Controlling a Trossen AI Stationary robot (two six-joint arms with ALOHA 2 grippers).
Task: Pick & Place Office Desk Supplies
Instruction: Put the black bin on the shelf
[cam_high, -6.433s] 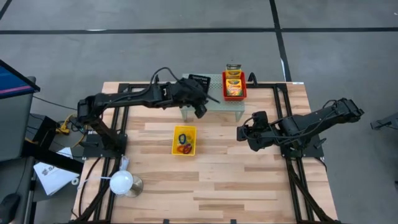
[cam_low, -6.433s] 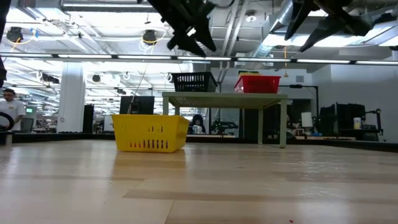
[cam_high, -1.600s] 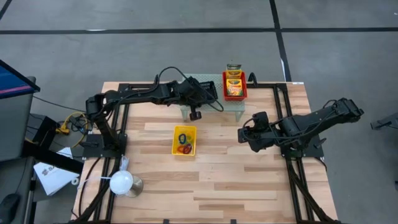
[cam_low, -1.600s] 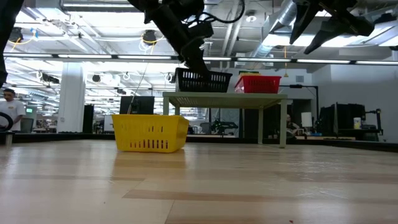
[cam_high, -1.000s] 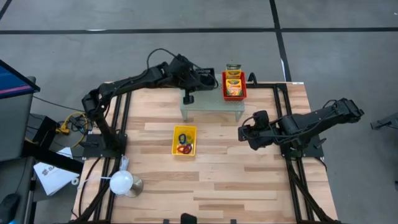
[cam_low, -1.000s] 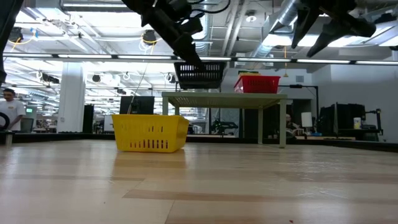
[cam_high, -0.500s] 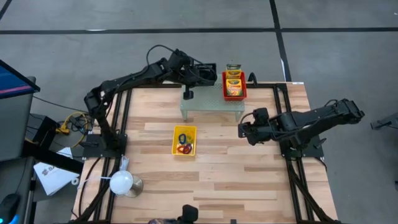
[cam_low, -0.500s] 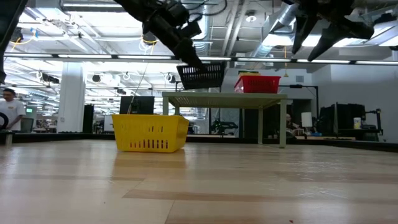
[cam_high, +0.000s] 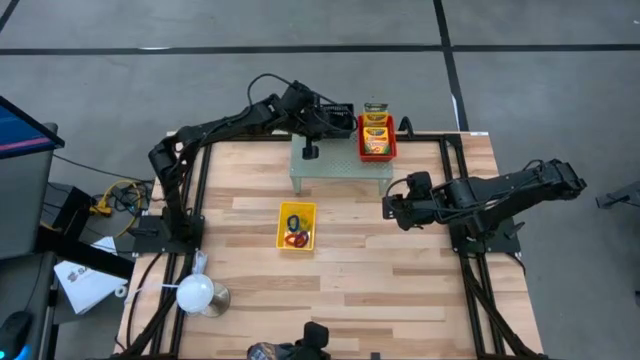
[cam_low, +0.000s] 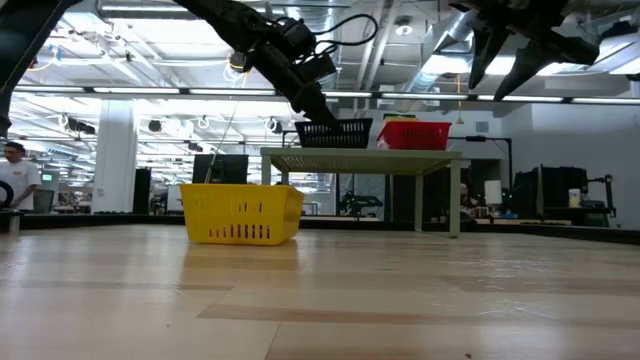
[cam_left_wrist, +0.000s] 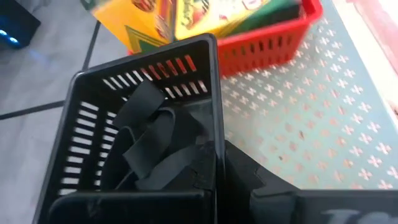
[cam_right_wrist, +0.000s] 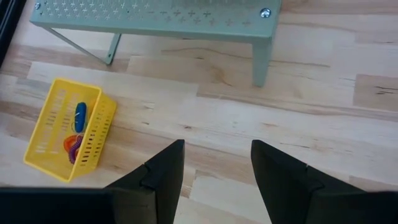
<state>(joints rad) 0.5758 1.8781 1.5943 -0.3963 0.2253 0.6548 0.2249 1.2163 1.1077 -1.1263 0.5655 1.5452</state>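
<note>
A black basket (cam_left_wrist: 143, 130) holding black straps (cam_left_wrist: 152, 140) hangs from my left gripper (cam_high: 323, 117) at the far left of the pale green mesh shelf (cam_high: 342, 170). Its bottom is on or just above the shelf top; I cannot tell which. Beside it stands a red basket (cam_high: 377, 141) filled with yellow-green crayon boxes (cam_left_wrist: 180, 18). A yellow basket (cam_high: 296, 226) with coloured ring bands stands on the table in front of the shelf. My right gripper (cam_right_wrist: 217, 149) hovers open to the right of the shelf, above bare table. My left gripper pinches the black basket's side wall (cam_left_wrist: 215, 134), the one facing the table's near edge. One finger is inside the basket and the other finger (cam_left_wrist: 249, 177) outside. The fingers slant down onto it from the table's left. The basket sits nearly upright.
A white round-headed lamp (cam_high: 197, 293) stands at the near left corner. A person's head shows at the near edge (cam_high: 300, 350), and another person stands far off in the room (cam_low: 15, 175). Bare wood lies between the yellow basket and my right gripper.
My left gripper has carried the black basket toward the red basket and down. A second ago the basket hung clear above the shelf, then tilted; now it is level and low at the shelf top beside the red basket.
</note>
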